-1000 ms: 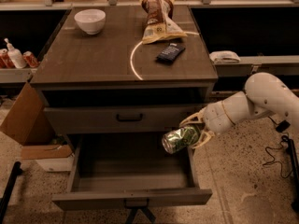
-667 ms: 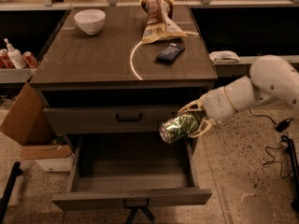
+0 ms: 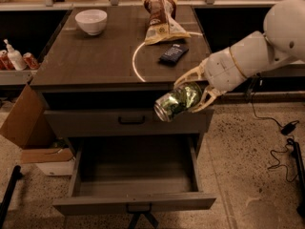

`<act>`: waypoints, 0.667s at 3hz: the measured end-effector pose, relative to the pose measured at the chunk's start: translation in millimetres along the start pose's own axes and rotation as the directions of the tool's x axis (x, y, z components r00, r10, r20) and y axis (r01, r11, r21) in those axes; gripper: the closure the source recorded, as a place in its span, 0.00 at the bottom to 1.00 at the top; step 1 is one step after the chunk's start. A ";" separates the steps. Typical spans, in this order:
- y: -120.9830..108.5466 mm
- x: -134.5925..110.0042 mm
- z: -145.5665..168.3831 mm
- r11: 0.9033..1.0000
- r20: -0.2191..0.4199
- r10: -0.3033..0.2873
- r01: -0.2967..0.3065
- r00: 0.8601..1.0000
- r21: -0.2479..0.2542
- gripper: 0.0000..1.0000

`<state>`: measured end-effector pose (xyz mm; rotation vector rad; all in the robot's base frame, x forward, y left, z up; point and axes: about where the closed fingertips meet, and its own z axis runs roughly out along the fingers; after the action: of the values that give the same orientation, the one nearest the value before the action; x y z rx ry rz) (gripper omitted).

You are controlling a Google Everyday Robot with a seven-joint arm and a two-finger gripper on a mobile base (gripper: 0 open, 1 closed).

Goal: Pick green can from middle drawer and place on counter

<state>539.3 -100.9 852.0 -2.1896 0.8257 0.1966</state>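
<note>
My gripper [image 3: 193, 92] is shut on the green can [image 3: 177, 101], a dented shiny green can held on its side with its silver end facing front left. It hangs in the air in front of the counter's [image 3: 95, 56] front right edge, above the pulled-out middle drawer [image 3: 133, 202]. The drawer's inside shows nothing in it. My white arm [image 3: 257, 46] reaches in from the right.
On the counter stand a white bowl [image 3: 91, 21], a chip bag [image 3: 162, 20] and a dark flat packet [image 3: 173, 54]. A shut drawer with a black handle [image 3: 131, 120] sits above the open one. A cardboard box [image 3: 24, 123] stands at the left; cables [image 3: 281, 142] lie on the floor at the right.
My gripper has lifted the green can upward, from just above the open drawer to the height of the counter's front edge, and the arm has risen with it.
</note>
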 end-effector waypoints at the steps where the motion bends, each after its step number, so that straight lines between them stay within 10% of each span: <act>1: -5.1 -1.1 -2.3 1.000 0.000 -0.005 0.005 1.000 0.005 1.00; 2: -18.3 1.0 -0.3 1.000 0.019 0.012 -0.013 1.000 0.013 1.00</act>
<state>551.4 -92.6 863.1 -2.1674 0.8285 0.2167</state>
